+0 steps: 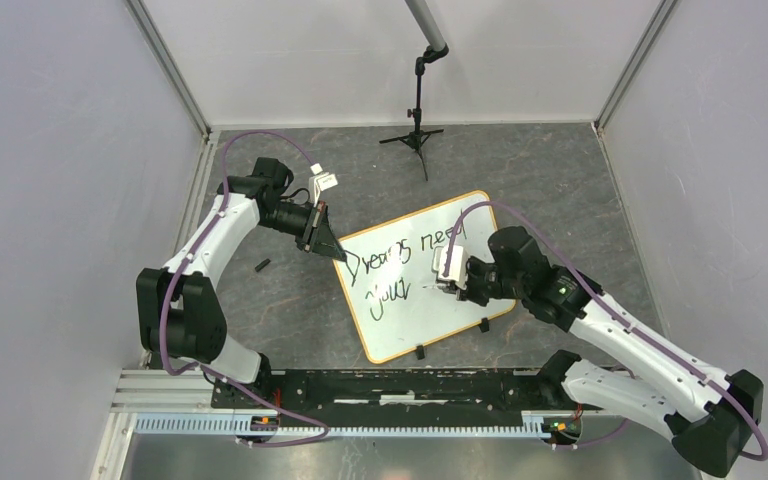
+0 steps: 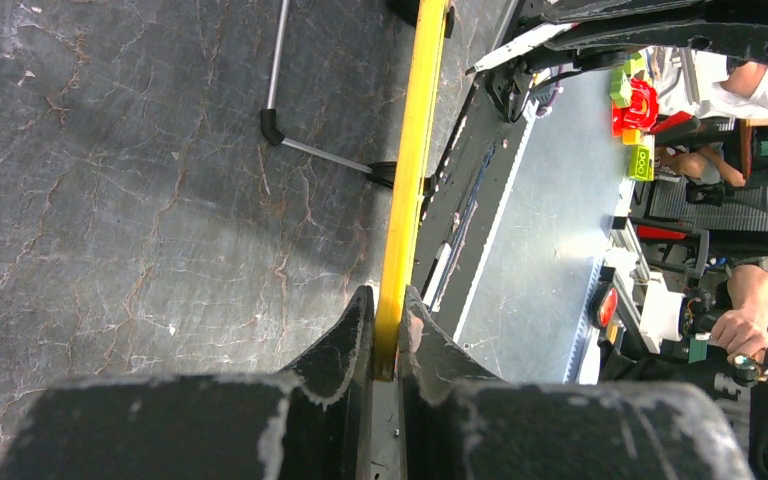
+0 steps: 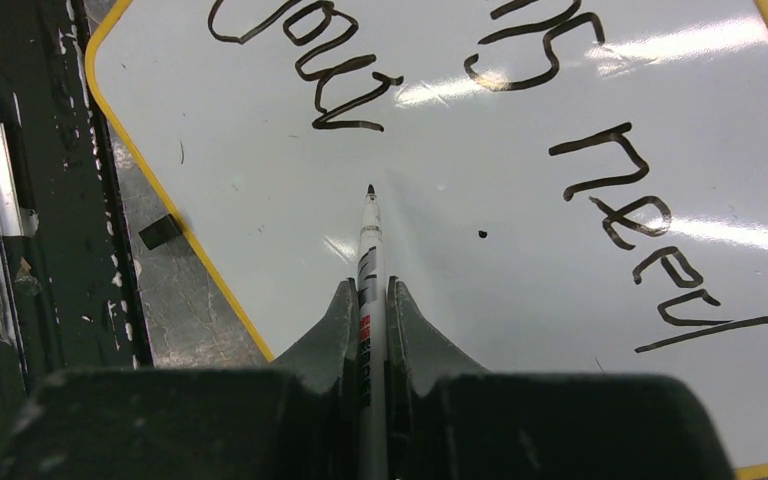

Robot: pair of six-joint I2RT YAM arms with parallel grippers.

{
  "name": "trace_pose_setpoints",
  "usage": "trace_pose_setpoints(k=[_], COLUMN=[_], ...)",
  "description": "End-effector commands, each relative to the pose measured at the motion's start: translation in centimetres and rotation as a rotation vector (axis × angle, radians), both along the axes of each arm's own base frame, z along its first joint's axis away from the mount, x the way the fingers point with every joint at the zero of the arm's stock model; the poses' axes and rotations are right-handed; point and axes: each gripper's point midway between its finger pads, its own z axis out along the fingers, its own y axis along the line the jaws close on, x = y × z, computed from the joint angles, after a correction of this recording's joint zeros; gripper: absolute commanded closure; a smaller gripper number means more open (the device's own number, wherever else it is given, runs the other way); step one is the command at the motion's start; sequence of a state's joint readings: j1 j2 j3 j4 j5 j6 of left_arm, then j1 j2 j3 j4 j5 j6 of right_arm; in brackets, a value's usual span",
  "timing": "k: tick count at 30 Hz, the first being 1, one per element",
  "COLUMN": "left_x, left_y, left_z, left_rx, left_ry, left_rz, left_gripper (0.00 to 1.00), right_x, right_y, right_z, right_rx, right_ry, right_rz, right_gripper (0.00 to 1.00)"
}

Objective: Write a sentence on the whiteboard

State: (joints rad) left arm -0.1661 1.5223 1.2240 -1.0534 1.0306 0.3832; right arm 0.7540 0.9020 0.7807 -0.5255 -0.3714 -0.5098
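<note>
The whiteboard (image 1: 405,325) lies tilted on the dark table, white with a yellow-orange rim. The sentence (image 1: 405,252) is in black marker and reads "Dreams need", with "your" below it. My left gripper (image 1: 328,245) is shut on the board's rim (image 2: 415,150) at its left corner, and the left wrist view shows the rim edge-on between the jaws of that gripper (image 2: 390,335). My right gripper (image 3: 371,285) is shut on a white marker (image 3: 370,240). The marker's black tip points at bare board (image 3: 520,330) just right of "your" (image 3: 310,60). I cannot tell if the tip touches.
A black tripod stand (image 1: 417,130) is at the back of the table. A small black piece (image 1: 262,265) lies left of the board. Two black clips (image 1: 483,324) (image 1: 419,351) sit on the board's near edge. The black base rail (image 1: 400,385) runs along the near side.
</note>
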Motion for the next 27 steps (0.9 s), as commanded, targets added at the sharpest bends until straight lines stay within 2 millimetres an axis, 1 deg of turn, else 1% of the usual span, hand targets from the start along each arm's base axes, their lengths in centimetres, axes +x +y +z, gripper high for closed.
trace_pose_setpoints(k=[1, 7, 15, 17, 23, 27], left_x=[0.9, 0.8, 0.7, 0.7, 0.8, 0.7], left_y=[0.1, 0.1, 0.1, 0.2, 0.2, 0.2], left_z=[-0.6, -0.8, -1.0, -1.0, -1.0, -1.0], left_rx=[0.063, 0.066, 0.069, 0.071, 0.072, 0.073], left_ry=[-0.072, -0.070, -0.065, -0.062, -0.064, -0.063], left_rz=[-0.012, -0.012, -0.014, -0.013, -0.013, -0.012], left_gripper=[0.98, 0.98, 0.97, 0.98, 0.97, 0.98], right_x=[0.6, 0.5, 1.3, 1.6, 2.3, 3.0], right_y=[-0.2, 0.2, 1.2, 1.4, 1.5, 0.9], right_z=[-0.3, -0.6, 0.8, 0.7, 0.5, 0.1], right_rx=[-0.003, 0.011, 0.066, 0.062, 0.052, 0.023], right_ry=[-0.039, -0.015, -0.016, -0.013, -0.016, -0.029], right_rz=[-0.014, -0.009, -0.035, -0.043, -0.067, -0.112], right_gripper=[1.00, 1.00, 1.00, 1.00, 1.00, 1.00])
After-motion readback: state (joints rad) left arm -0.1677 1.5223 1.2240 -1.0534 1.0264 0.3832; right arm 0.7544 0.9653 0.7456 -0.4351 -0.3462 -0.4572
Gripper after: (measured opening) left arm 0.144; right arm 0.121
